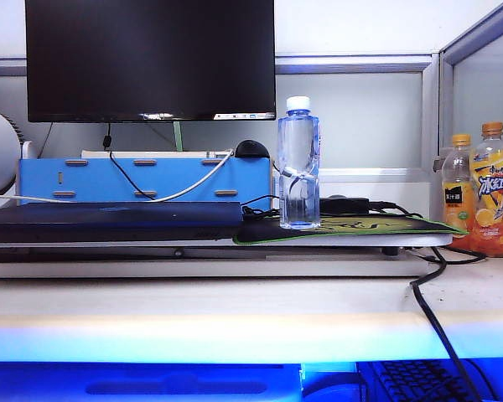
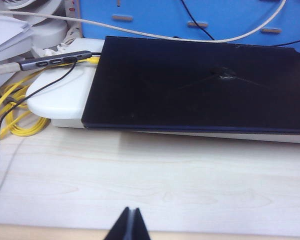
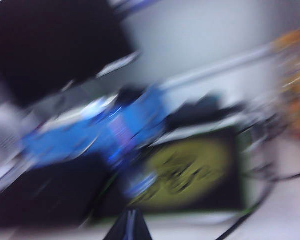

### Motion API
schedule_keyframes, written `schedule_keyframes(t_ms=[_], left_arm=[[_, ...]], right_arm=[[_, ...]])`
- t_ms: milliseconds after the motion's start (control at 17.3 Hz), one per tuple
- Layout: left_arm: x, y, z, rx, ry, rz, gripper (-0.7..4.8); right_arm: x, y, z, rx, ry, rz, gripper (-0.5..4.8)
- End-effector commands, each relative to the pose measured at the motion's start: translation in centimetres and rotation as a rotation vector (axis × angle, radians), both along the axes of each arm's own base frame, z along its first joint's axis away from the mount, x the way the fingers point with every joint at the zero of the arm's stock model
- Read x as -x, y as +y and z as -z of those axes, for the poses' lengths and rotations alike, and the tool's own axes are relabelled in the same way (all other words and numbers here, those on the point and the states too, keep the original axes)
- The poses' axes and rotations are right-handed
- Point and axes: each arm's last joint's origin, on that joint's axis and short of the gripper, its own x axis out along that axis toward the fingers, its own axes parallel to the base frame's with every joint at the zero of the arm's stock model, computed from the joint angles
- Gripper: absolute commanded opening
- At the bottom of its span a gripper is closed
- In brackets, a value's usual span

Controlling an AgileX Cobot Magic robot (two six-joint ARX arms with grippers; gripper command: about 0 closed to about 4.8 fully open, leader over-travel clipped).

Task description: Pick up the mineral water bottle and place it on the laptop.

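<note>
End effectors (image 2: 129, 225) (image 3: 129, 226) closed, held above the desk.

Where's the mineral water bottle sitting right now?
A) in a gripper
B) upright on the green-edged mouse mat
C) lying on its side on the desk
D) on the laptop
B: the mineral water bottle stands upright on the mouse mat, right of the laptop; the left gripper and right gripper are both shut and hold nothing.

On the desk stand one mineral water bottle (image 1: 299, 163), one laptop (image 1: 113, 221), two orange-capped drink bottles (image 1: 480, 188), one monitor (image 1: 150, 59) and one mouse mat (image 1: 352, 227).
</note>
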Motion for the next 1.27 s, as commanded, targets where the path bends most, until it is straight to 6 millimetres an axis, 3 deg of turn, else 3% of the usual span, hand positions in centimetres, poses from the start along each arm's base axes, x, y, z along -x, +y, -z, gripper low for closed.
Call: schedule_keyframes(t_ms=[58, 290, 406, 464, 522, 695, 869, 985, 1275], left_arm=[[0.0, 0.0, 0.0, -0.002, -0.003, 0.001, -0.02], [0.0, 0.0, 0.0, -0.001, -0.002, 0.001, -0.02], [0.0, 0.0, 0.0, -0.002, -0.002, 0.001, -0.02], [0.0, 0.0, 0.0, -0.001, -0.003, 0.001, -0.02], [0.0, 0.0, 0.0, -0.002, -0.002, 0.001, -0.02], [0.0, 0.0, 0.0, -0.002, -0.002, 0.001, -0.02], [0.0, 0.0, 0.0, -0.002, -0.002, 0.001, -0.02], [0.0, 0.0, 0.0, -0.002, -0.002, 0.001, -0.02], [0.0, 0.0, 0.0, -0.002, -0.002, 0.001, -0.02]], right_arm=[[-1.5, 0.6, -2.6, 0.017, 0.040, -0.194, 0.22], [-7.5, 1.7, -9.2, -0.004, 0.041, -0.567, 0.22], [-8.7, 1.8, -9.6, -0.114, 0.111, -0.624, 0.23], [-9.5, 1.9, -9.1, -0.098, 0.111, -0.626, 1.68], [-9.9, 2.1, -8.6, -0.070, 0.119, -0.622, 4.79], [-10.6, 4.0, -7.1, 0.075, 0.113, -0.589, 4.79], [-11.0, 8.6, -4.6, 0.442, 0.095, -0.363, 4.79], [-11.8, 10.2, -4.2, 0.519, 0.102, -0.293, 4.79], [-17.4, 12.8, -4.3, 0.573, 0.174, -0.170, 4.79]])
